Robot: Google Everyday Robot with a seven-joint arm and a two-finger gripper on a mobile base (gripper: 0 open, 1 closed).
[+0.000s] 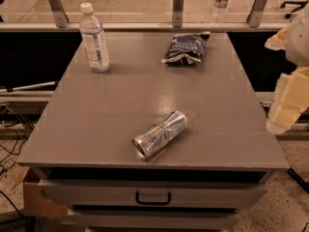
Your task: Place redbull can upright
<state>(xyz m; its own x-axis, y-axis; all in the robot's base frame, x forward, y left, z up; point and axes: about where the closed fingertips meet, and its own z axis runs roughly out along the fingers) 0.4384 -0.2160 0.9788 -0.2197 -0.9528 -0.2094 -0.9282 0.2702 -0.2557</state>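
The redbull can (159, 134) is a silver-and-blue drink can that lies on its side near the front edge of the grey cabinet top (116, 100). It is dented around its middle, and its open-looking end points to the front left. My gripper (288, 98), pale cream, hangs at the right edge of the view, off the cabinet's right side and well to the right of the can. It holds nothing that I can see.
A clear water bottle (94, 37) with a white cap stands at the back left. A dark chip bag (186, 47) lies at the back middle. A second bottle (221, 4) stands behind the railing. A drawer with a handle (153, 197) is below the top.
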